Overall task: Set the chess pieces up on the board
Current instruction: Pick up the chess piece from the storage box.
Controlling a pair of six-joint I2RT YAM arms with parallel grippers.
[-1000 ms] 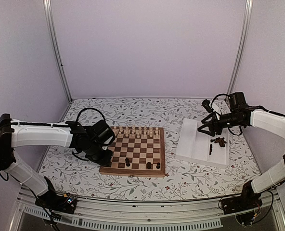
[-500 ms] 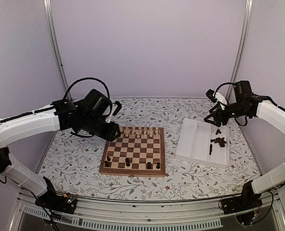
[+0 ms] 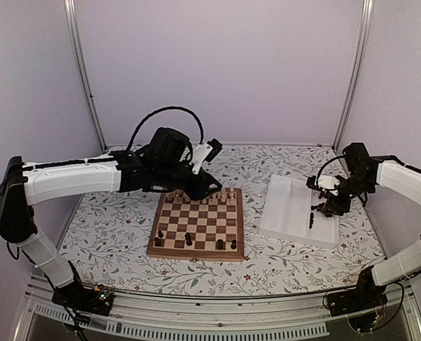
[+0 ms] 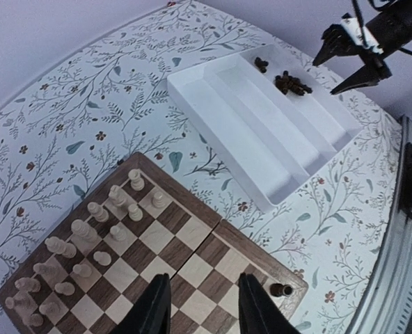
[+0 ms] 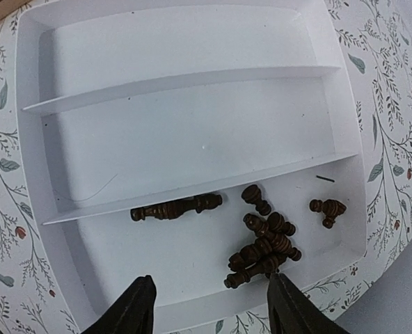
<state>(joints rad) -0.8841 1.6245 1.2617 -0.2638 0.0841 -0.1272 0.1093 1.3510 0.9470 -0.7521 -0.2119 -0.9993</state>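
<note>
Chess pieces (image 5: 267, 245) — end effectors (image 4: 202, 306) (image 5: 209, 306) open, empty

We see white ridged tray (image 3: 285, 204) right of centre in top view, 3 long compartments, flat on floral-print table cover (image 3: 267, 268). Pale cream chessmen (image 3: 207, 195) upright in two rows near frame centre. Lilac walls (image 3: 217, 71) behind; metal posts (image 3: 83, 71) upper left & upper right.

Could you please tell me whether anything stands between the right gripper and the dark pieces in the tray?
Nothing visible does: the right gripper hangs open above the tray, over the dark pieces lying loose in its end compartment.
</note>
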